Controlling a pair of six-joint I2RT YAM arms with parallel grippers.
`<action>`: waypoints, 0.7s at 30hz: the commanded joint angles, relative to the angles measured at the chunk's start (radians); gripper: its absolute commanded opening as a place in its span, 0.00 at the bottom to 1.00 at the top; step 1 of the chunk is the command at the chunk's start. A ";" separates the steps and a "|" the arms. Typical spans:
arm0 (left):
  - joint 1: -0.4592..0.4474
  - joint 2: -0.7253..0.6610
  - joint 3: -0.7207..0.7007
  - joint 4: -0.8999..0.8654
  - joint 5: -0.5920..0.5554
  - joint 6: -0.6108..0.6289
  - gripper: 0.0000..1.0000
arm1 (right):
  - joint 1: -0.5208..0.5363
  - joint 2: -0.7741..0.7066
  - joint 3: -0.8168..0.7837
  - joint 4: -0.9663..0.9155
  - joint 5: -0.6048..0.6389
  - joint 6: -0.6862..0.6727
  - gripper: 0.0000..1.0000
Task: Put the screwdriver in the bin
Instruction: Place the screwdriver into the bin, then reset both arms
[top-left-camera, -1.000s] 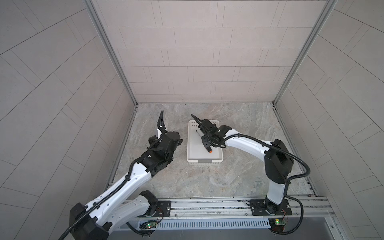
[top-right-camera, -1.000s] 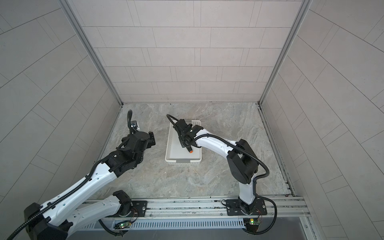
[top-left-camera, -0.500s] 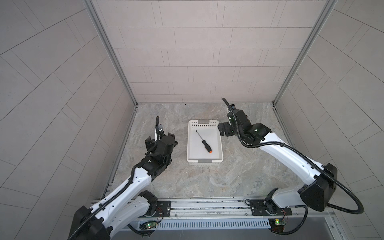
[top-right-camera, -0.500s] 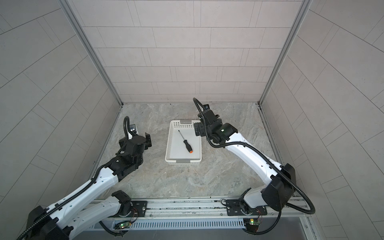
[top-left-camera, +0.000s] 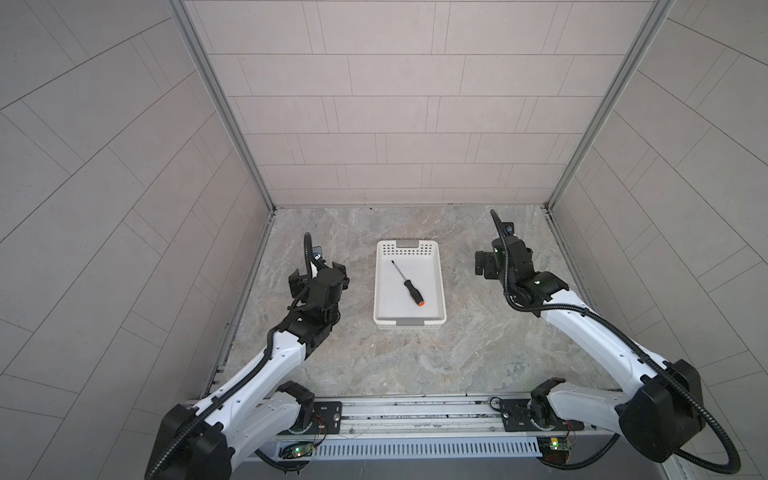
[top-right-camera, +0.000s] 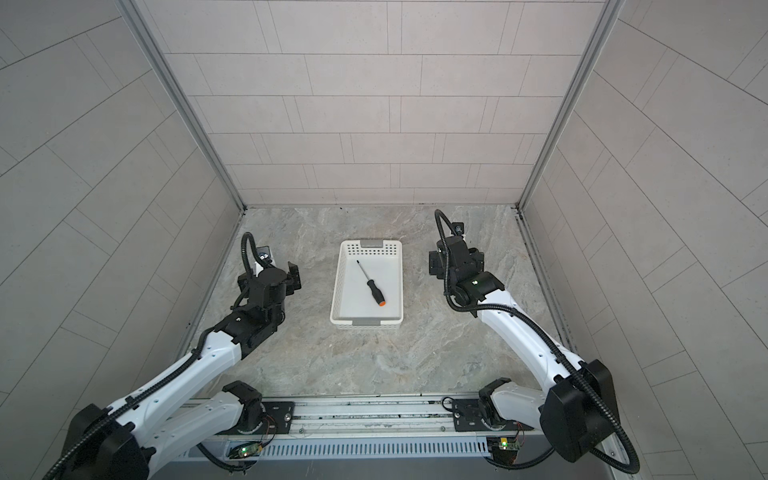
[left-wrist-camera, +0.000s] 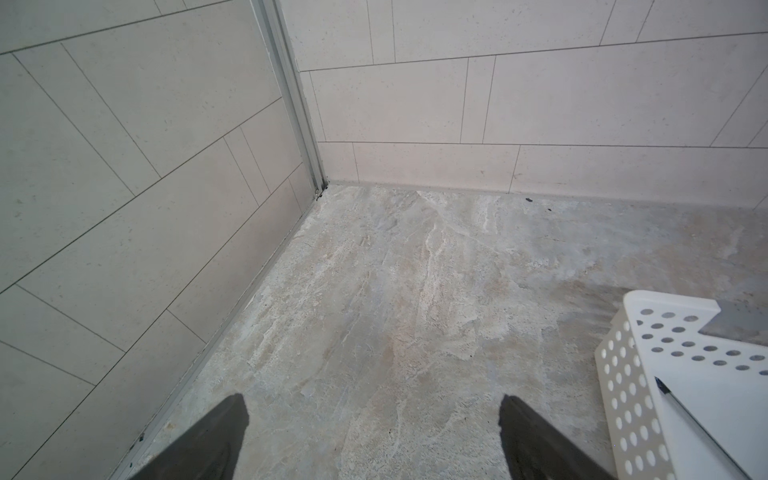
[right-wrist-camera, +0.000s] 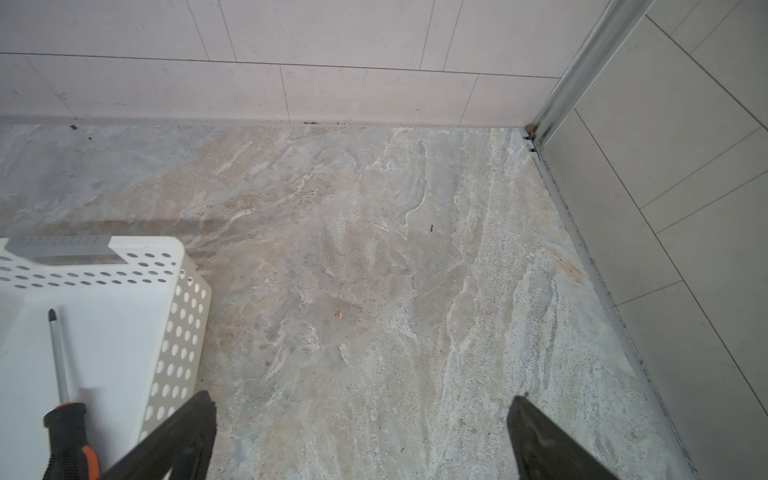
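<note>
1. Screwdriver (top-left-camera: 407, 284): lies flat on the floor of the bin, set on a diagonal, metal tip toward the perforated far wall, orange end cap toward the near wall; nothing touches it; wholly inside the rim, so the task reads as done
2. Bin (top-left-camera: 408, 249): shallow white tray on the table (top-left-camera: 415, 365), midway between the two arms, long axis running away from the base rail; the central spot looks chosen so that either arm can reach it; holds the screwdriver and nothing else
3. Right claw (right-wrist-camera: 362, 398): jaws spread wide and empty, only bare table showing between the fingers (right-wrist-camera: 183, 436); hangs above the table to the right of the bin, clear of its rim; its wrist view catches a corner of the bin and the screwdriver's handle off to one side; judged wide and empty because the tool is already delivered, and held aside so nothing overhangs the bin
4. Left claw (left-wrist-camera: 372, 400): jaws likewise wide apart, nothing held, over bare table to the left of the bin, nearer the side wall; judged parked out of the way, with no share in this step; its stand-off from the bin roughly mirrors the right arm's
5. Outstanding: nothing lies outside the bin to grasp; a return to rest seems all that is left
</note>
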 joint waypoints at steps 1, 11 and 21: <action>0.021 -0.002 0.003 0.031 0.082 0.031 1.00 | -0.031 -0.018 -0.015 0.063 0.015 -0.024 1.00; 0.068 0.021 -0.029 0.108 0.251 0.176 1.00 | -0.094 0.002 -0.057 0.128 -0.040 -0.047 1.00; 0.135 0.173 -0.118 0.351 0.267 0.308 1.00 | -0.141 0.020 -0.190 0.345 -0.084 -0.174 1.00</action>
